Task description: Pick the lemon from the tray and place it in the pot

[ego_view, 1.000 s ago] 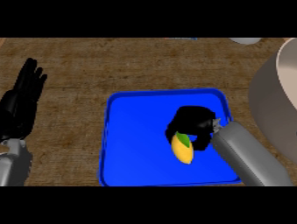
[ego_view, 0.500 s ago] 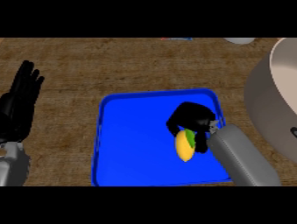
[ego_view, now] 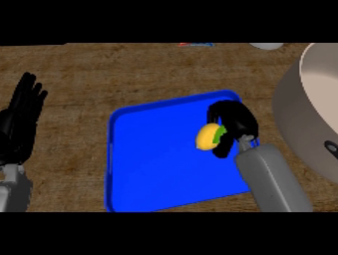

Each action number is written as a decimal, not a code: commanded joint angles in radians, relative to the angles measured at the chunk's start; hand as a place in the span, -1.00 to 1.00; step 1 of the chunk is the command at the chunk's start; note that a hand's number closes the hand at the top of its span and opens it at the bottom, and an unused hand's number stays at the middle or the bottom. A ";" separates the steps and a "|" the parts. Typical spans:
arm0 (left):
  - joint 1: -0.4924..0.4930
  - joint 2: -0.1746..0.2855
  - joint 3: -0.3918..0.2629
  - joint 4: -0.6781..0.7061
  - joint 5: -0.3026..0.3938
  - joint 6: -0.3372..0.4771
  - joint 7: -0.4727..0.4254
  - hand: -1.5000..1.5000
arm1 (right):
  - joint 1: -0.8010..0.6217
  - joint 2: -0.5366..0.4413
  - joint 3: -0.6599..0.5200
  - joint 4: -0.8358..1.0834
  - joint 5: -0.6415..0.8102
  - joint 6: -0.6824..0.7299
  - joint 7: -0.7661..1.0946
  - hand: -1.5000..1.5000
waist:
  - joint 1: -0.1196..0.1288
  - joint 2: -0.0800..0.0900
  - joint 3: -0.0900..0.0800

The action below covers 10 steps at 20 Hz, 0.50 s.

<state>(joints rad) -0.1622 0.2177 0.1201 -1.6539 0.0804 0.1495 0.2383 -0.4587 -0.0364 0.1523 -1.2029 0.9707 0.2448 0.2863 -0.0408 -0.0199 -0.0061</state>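
1 right robot hand (ego_view: 234,122) curled round lemon (ego_view: 207,137) near right rim of tray (ego_view: 149,164), pot (ego_view: 311,99) beside, left robot hand (ego_view: 17,127) spread

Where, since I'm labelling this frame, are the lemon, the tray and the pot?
lemon (ego_view: 205,138): head view, on its bare yellow skin.
tray (ego_view: 153,169): head view, on its bare blue floor.
pot (ego_view: 293,119): head view, on its grey outer wall.
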 commanded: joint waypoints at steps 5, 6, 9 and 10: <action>-0.012 -0.003 0.008 0.032 -0.007 0.007 -0.015 0.00 | -0.044 0.034 -0.015 -0.357 0.054 -0.312 0.418 1.00 | -0.007 0.000 0.004; -0.008 0.025 0.015 0.012 0.013 -0.024 0.006 0.00 | -0.087 0.035 -0.003 -0.399 0.093 -0.323 0.481 1.00 | 0.010 -0.003 0.004; -0.020 0.007 0.000 -0.008 0.008 -0.012 0.017 0.00 | -0.026 0.035 0.056 -0.506 0.279 -0.382 0.588 1.00 | 0.007 0.003 0.005; 0.009 0.020 0.021 -0.008 0.023 -0.028 -0.002 0.00 | -0.035 0.036 0.068 -0.570 0.285 -0.370 0.653 1.00 | 0.015 0.002 0.004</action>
<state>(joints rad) -0.1696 0.2257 0.1249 -1.6528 0.0876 0.1373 0.2425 -0.5071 -0.0132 0.1813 -1.6157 1.1441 -0.0580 0.7769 -0.0348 -0.0208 -0.0036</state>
